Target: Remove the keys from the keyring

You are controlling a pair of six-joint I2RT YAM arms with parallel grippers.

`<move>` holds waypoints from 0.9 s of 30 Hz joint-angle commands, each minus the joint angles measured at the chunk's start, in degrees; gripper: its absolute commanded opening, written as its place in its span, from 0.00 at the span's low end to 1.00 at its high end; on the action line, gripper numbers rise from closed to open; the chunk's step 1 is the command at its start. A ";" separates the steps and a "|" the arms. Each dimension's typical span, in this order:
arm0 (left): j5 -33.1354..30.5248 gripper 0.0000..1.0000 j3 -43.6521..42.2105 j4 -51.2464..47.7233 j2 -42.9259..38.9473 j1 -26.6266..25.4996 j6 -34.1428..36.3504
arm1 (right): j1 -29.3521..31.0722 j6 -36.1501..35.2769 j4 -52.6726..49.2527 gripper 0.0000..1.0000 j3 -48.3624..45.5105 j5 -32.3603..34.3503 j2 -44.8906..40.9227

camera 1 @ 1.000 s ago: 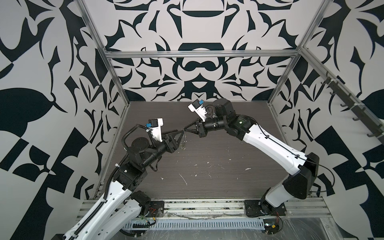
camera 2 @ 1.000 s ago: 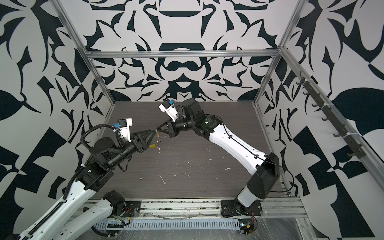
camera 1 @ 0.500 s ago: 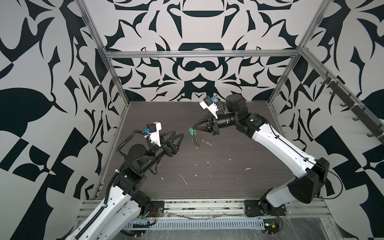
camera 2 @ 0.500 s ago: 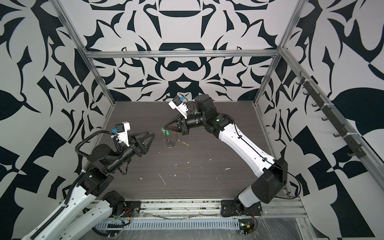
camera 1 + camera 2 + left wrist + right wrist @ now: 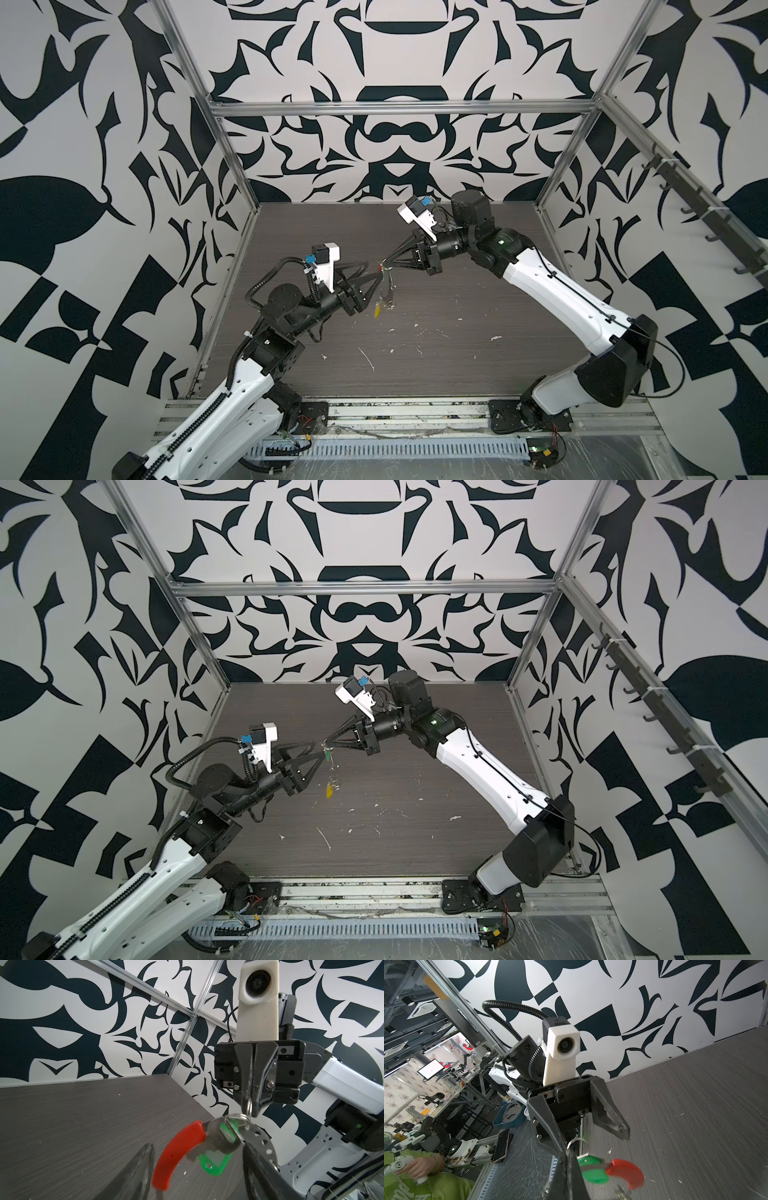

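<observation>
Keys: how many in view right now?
2. Green key hangs on the keyring pinched by the right gripper; yellow key lower down, whether hanging or on the table unclear. No others seen.

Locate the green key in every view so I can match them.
In a top view: green key, mid-picture.
In a top view: slightly left of middle.
Left wrist: low in the picture, beside the red sleeve.
Right wrist: low in the picture, beside that sleeve.
Shared landmark: the shut right pincer it hangs from.
</observation>
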 commanded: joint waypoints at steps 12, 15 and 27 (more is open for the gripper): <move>4.22 0.67 0.39 6.41 2.67 -0.08 -0.25 | 0.17 4.00 6.67 0.00 -0.87 -1.69 -3.09; 4.57 0.61 0.43 7.23 2.87 -0.08 -0.25 | 0.45 4.32 6.94 0.00 -0.91 -1.85 -3.18; 4.14 0.43 0.91 7.96 3.25 -0.08 -0.16 | 1.23 4.66 7.27 0.00 -1.23 -1.95 -3.29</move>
